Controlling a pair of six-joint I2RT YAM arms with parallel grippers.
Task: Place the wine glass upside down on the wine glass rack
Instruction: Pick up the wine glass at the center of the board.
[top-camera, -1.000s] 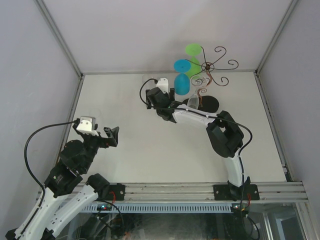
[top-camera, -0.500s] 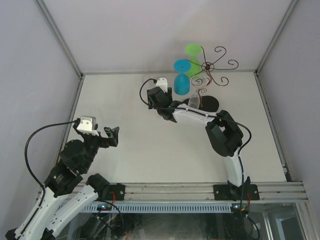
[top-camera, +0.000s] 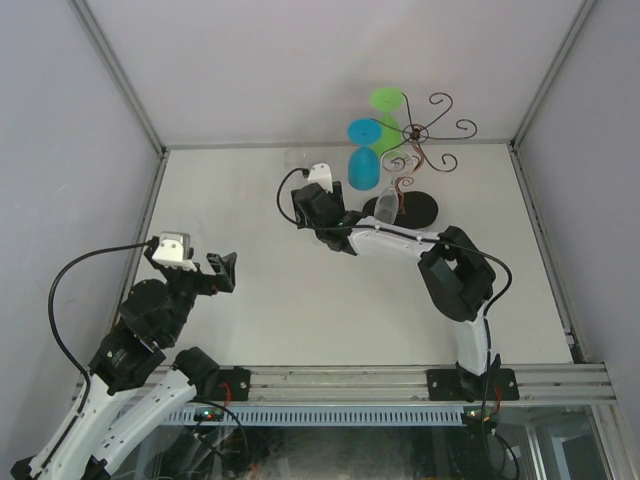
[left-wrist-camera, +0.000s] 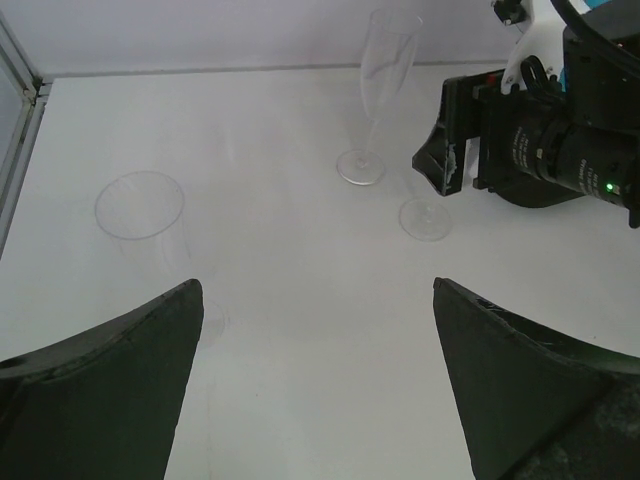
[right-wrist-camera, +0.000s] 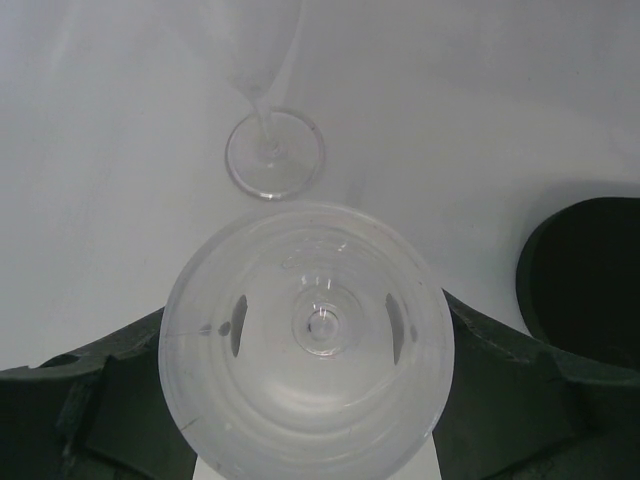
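the right pincer (right-wrist-camera: 300, 370) has closed in since a second ago; then its fingers stood wider, now they press on both sides of the wine glass (right-wrist-camera: 308, 300) and grip its bowl; the right arm has also leaned a little more to the left, and its elbow has slid a bit to the right; the left pincer (left-wrist-camera: 315, 385) has not moved, it hangs wide open over the bench (top-camera: 260, 300) with nothing in it; the glasses and the rack are where they were.

the wine glass is clear and stands the right way up, rim to the wrist camera; in the left wrist view its foot looks to sit on the bench, below the right pincer; it is not on the wine glass rack (top-camera: 425, 132), which stands to the right of it at the far side of the bench, on its black base (top-camera: 420, 208).

a tall thin glass (left-wrist-camera: 385, 70) stands just beside the wine glass, on the far side, foot on the bench; a blue glass (top-camera: 362, 160) and a green glass (top-camera: 387, 103) hang on the left side of the rack, the blue one close by the right wrist, between the pincer and the rack's curly arms; another clear glass (left-wrist-camera: 140, 205) stands well apart, nearer the left pincer.
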